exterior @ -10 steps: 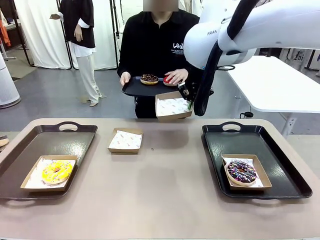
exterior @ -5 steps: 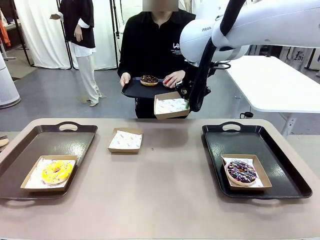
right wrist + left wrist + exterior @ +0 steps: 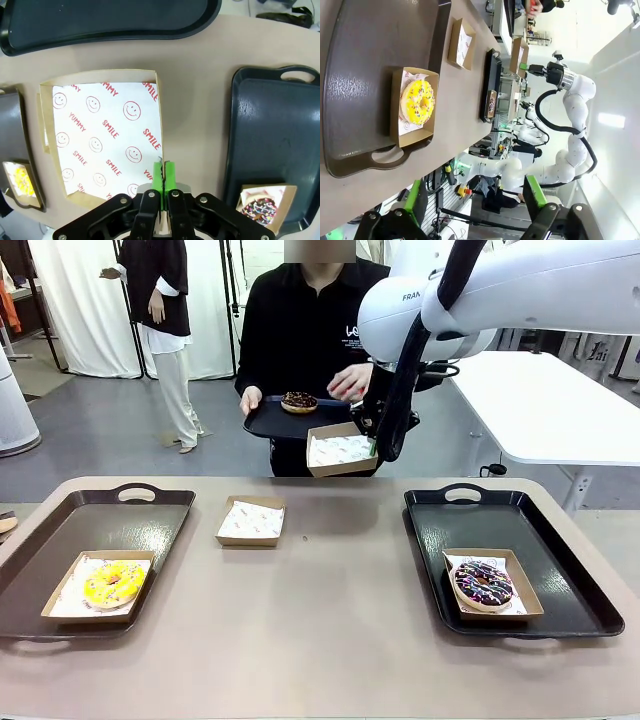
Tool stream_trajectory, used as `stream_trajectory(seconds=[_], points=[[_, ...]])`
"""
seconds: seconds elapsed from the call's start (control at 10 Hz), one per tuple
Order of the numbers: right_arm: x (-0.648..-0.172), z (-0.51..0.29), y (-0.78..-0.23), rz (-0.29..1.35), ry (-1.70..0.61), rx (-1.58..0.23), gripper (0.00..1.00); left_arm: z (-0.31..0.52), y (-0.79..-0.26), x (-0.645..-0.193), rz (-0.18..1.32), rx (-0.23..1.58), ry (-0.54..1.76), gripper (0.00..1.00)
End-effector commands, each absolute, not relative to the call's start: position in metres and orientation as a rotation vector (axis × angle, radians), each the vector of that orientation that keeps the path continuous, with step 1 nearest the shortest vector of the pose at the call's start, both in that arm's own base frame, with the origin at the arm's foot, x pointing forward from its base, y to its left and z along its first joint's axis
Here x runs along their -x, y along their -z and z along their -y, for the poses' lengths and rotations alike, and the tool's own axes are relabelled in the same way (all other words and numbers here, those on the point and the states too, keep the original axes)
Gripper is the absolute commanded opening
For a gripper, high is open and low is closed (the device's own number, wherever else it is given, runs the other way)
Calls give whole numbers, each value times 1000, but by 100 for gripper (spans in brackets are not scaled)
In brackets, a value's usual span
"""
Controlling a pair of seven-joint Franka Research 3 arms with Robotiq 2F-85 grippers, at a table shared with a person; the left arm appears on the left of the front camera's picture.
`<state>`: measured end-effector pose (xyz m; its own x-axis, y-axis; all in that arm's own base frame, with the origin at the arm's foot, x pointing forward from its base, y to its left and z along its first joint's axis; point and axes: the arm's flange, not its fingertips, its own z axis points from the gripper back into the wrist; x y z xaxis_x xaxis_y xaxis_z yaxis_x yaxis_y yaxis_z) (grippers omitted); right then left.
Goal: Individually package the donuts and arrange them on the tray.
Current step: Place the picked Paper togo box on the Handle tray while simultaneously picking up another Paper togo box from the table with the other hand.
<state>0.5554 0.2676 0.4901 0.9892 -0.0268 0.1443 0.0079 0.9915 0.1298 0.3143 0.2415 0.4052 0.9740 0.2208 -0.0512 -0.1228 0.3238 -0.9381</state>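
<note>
Donuts [image 3: 484, 584] on trays [image 3: 480, 523], beige table [image 3: 330, 630]

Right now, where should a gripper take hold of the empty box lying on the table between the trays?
Likely one thin side wall of the empty box, pinched from above: it lies flat, shallow and open-topped. The right gripper pinches the lifted box that way.

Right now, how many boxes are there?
4 boxes: one with the yellow donut on the left tray, one empty on the table, one in the right gripper, one with the sprinkled donut on the right tray.
</note>
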Motion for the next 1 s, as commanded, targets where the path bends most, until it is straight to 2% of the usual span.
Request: stream_trajectory(seconds=[0.0,0.9], points=[[-551,-265,-489,151,19,-127,0,-243,-406,-312,98,1228,-228,100],[-551,-265,-489,151,19,-127,0,-243,-406,-312,98,1228,-228,100]])
